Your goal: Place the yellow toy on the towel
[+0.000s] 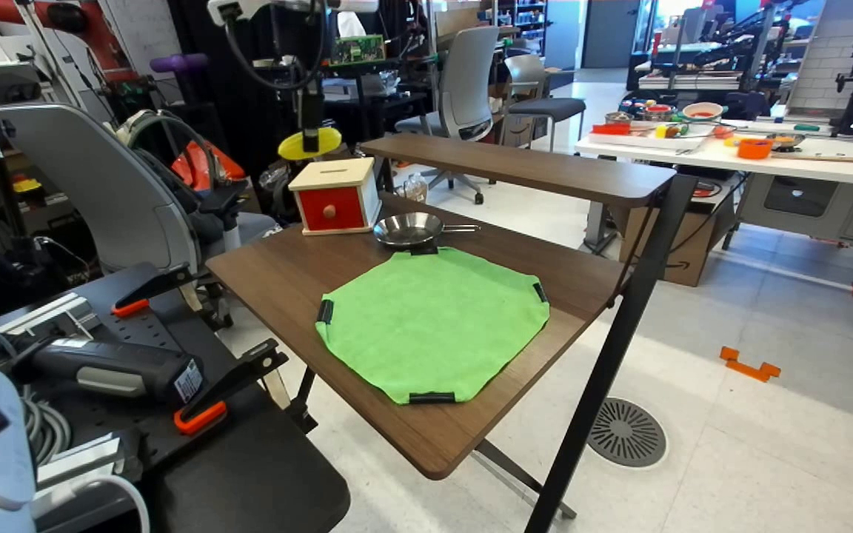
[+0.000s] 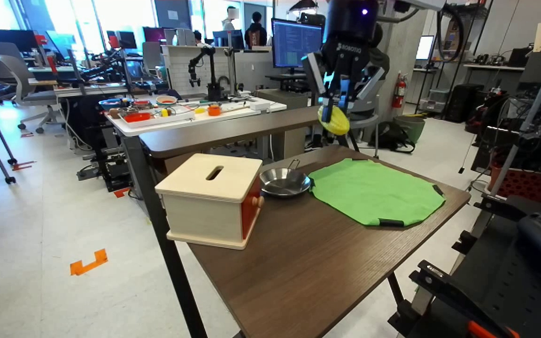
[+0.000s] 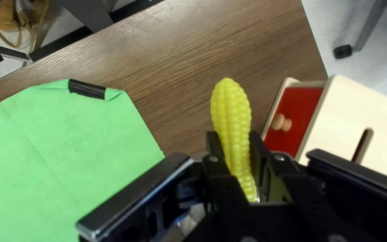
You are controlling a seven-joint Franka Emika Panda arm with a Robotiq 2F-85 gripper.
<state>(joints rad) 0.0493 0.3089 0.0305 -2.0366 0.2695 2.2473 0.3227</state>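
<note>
- Table (image 1: 278,270): brown, with a raised shelf (image 1: 515,166) along its far right side in an exterior view.
- Towel (image 1: 434,318): bright green, flat on the table's near part there, with black strips (image 1: 432,397) at its edges.
- Box (image 2: 207,211): pale wood with a red front, near left in an exterior view.
- Gripper (image 3: 234,141): above the table, jaws clamped on the yellow toy (image 3: 229,107), parted only by its thickness.
- Pan (image 2: 283,185): metal, between box and towel.
- Yellow toy: bumpy, elongated, held aloft, apart from the towel, which lies left in the wrist view.
</note>
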